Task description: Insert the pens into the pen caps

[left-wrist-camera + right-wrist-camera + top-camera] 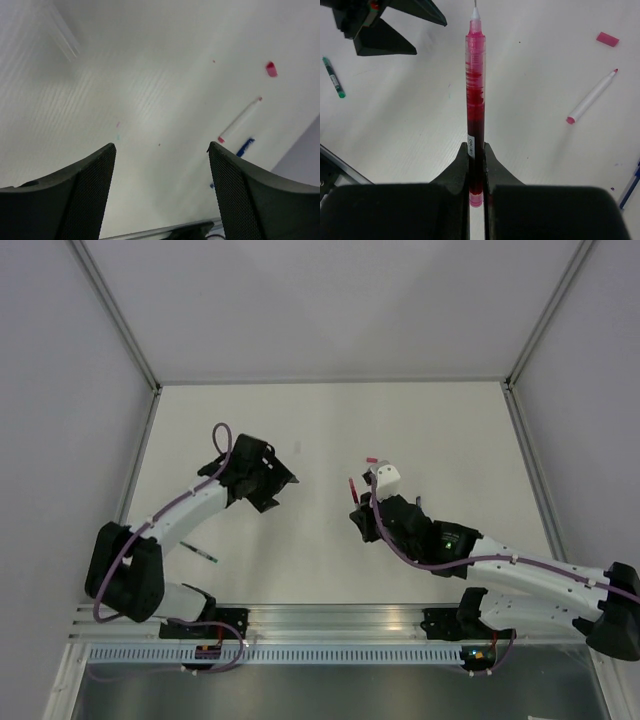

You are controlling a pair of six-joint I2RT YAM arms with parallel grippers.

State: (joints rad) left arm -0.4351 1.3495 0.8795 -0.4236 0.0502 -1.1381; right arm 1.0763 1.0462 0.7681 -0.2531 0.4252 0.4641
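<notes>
Fingers (457,172) of the right gripper (476,150) pinch a red pen (475,90), its tip pointing to twelve o'clock. On the table (540,150), a red cap (607,39) lies at one o'clock, a white pen (592,97) at two, a green pen (332,77) at ten. Fingers (90,190) of the left gripper (161,150) stand wide apart, holding nothing.

Four pens show in the right wrist view: one red pen (475,100) at centre, one white red-tipped pen (592,97) at two o'clock, one green pen (333,77) at ten, one blue pen (629,187) at four. One red cap (607,39) lies at one o'clock.
</notes>
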